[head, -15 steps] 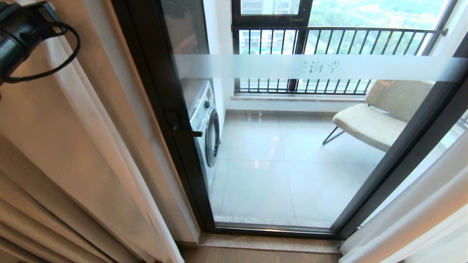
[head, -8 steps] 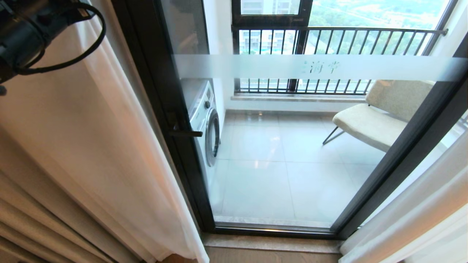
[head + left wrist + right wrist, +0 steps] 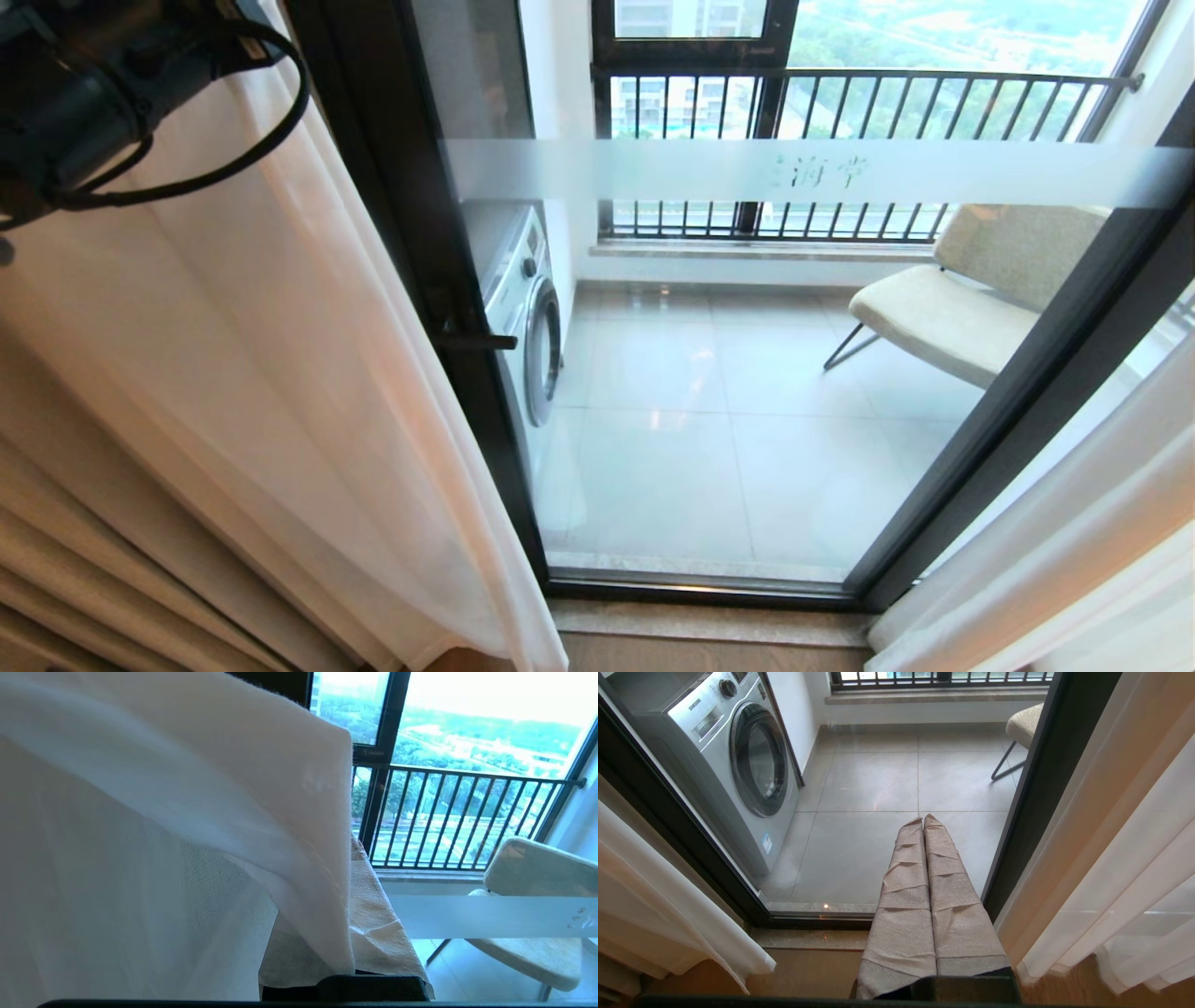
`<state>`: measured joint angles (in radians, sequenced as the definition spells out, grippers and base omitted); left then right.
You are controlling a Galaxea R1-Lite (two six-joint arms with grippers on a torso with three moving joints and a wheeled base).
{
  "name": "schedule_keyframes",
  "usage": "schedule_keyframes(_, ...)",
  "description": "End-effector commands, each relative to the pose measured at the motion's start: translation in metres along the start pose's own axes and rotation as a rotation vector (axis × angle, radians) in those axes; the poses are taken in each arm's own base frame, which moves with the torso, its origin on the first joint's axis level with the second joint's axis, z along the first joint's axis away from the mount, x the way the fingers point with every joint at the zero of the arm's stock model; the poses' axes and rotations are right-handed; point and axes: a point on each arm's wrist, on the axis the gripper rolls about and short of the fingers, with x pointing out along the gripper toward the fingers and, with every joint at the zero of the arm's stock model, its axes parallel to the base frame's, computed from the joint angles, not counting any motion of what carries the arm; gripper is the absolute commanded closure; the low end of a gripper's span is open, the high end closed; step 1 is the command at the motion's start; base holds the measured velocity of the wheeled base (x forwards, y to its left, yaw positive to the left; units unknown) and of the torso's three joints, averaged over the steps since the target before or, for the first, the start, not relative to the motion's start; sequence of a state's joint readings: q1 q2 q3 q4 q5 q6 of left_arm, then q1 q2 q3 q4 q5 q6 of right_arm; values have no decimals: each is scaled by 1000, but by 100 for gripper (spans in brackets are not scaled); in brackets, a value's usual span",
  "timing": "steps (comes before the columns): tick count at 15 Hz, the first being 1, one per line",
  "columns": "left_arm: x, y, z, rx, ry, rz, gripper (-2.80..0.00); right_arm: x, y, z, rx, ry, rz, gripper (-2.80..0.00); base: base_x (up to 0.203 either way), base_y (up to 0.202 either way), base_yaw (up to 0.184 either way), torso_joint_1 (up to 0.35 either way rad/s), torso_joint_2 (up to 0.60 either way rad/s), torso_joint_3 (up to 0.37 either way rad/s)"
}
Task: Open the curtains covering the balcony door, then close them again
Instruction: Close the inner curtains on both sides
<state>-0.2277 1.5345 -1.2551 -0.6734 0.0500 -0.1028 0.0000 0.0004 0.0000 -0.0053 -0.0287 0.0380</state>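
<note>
The balcony door (image 3: 747, 373) filled most of my head view: tall glass in thick black frames, with a frosted band (image 3: 840, 173) across it carrying faint characters. It stood largely uncovered between the two sides of the curtains (image 3: 233, 392). On my left the white sheer (image 3: 308, 448) draped out over the door's left frame down to the floor, with the heavier beige drape (image 3: 56, 523) folded behind it at the far left edge. On my right the other sheer panel (image 3: 1055, 551) hung beside the right frame.

Through the glass I saw the tiled balcony floor (image 3: 709, 439), a washing machine (image 3: 527, 317) against the left wall, a pale upholstered chair (image 3: 971, 299) on the right, and the black-barred railing (image 3: 840, 112) at the back.

My left arm (image 3: 84, 103) sat high in the upper left corner of the head view, dark, with a looped cable, against the sheer. From its wrist camera the left gripper (image 3: 373, 933) had its cloth-wrapped fingers (image 3: 383, 933) pinched together on the left sheer, whose fabric spread across most of that picture.

The right gripper (image 3: 924, 826) hung low in front of the door, pointing at the glass, its two cloth-wrapped fingers pressed together with nothing between them.
</note>
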Motion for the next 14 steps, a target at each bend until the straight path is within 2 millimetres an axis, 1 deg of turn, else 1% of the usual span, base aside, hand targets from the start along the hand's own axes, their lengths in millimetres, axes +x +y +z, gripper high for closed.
schedule_keyframes(1,-1,-3,-4,-2,10,-8,0,0,0,0,0,-1,0,0,0,0,0,0,0,0)
schedule_keyframes(7,1,-3,-8,-2,19,-9,0,0,0,0,0,-1,0,0,0,0,0,0,0,0)
schedule_keyframes(8,0,-2,-8,-2,22,-10,0,0,0,0,0,-1,0,0,4,-80,7,-5,2,5)
schedule_keyframes(11,0,-3,-9,-3,23,-15,0,0,0,0,0,-1,0,0,1,-165,3,4,0,-3)
schedule_keyframes(14,-1,-8,-9,-9,21,-31,0,0,0,0,0,-1,0,0,0,-194,-1,3,2,4)
